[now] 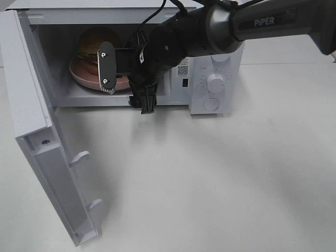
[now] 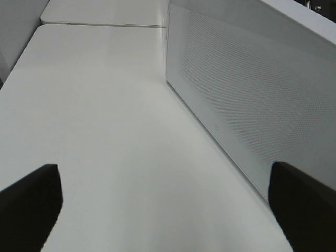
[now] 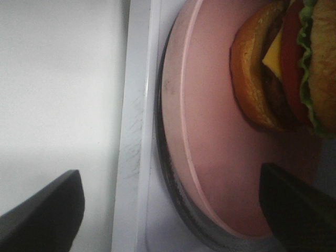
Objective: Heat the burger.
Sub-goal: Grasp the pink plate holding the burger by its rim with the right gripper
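From the high camera you see the white microwave [image 1: 215, 79] with its door [image 1: 37, 131] swung fully open, and inside it the burger [image 1: 94, 44] sits on a pink plate [image 1: 84, 77]. The right gripper [image 1: 107, 67] is at the mouth of the cavity, just in front of the plate, with the burger directly beyond its fingertips; one flat finger [image 1: 106, 68] stands upright before the plate. The right arm [image 1: 220, 23] comes in from the side of the control knobs and lies nearly level across the front of the microwave. The left gripper is not visible in this view. In the left wrist view you see the left gripper [image 2: 168, 205] with its fingers [image 2: 31, 202] spread wide and nothing between them; ahead of it is the bare table [image 2: 105, 115] and beside it the perforated outer face of the microwave's open door. In the right wrist view the right gripper's jaws stand wide apart and hold nothing; between them lies the rim of the pink plate on the dark turntable [image 3: 170, 194], and the burger rests on the plate just past the fingertips, not touched.
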`<state>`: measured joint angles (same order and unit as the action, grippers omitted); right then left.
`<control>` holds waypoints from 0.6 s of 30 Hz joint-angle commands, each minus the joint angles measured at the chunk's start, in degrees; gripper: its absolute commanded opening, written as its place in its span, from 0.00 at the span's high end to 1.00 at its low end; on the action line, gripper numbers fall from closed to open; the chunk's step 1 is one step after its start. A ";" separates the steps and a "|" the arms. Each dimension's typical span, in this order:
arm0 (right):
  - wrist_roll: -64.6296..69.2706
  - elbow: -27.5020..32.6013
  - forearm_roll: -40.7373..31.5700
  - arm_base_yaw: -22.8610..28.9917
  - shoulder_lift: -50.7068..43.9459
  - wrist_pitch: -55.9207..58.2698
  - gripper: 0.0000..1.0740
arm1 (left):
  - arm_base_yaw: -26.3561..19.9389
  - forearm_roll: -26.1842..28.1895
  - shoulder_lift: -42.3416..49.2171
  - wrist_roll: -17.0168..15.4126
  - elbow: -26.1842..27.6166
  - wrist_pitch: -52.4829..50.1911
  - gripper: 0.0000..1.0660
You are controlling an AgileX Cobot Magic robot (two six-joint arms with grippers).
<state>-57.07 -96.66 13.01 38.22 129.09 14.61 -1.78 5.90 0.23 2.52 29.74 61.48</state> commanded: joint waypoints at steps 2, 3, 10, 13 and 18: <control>0.34 -3.15 -0.52 -0.06 2.52 1.15 0.20 | -0.06 -0.06 1.03 0.06 -0.17 -0.29 0.06; 0.34 -3.78 -0.52 -0.06 3.15 1.26 0.20 | -0.06 -0.06 1.03 0.06 -0.17 -0.29 0.06; 0.34 -7.56 -0.92 -0.11 6.25 1.38 0.21 | -0.06 -0.06 1.03 0.06 -0.17 -0.29 0.06; 0.34 -9.00 -1.60 -0.74 7.22 1.43 0.21 | -0.06 -0.06 1.03 0.06 -0.17 -0.29 0.06; 0.34 -11.12 -1.72 -1.43 9.00 1.60 0.22 | -0.06 -0.23 1.03 0.06 -0.17 -0.29 0.06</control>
<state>-57.07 -107.14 11.75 37.07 137.97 15.87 -1.78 5.90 0.23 2.52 29.74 61.48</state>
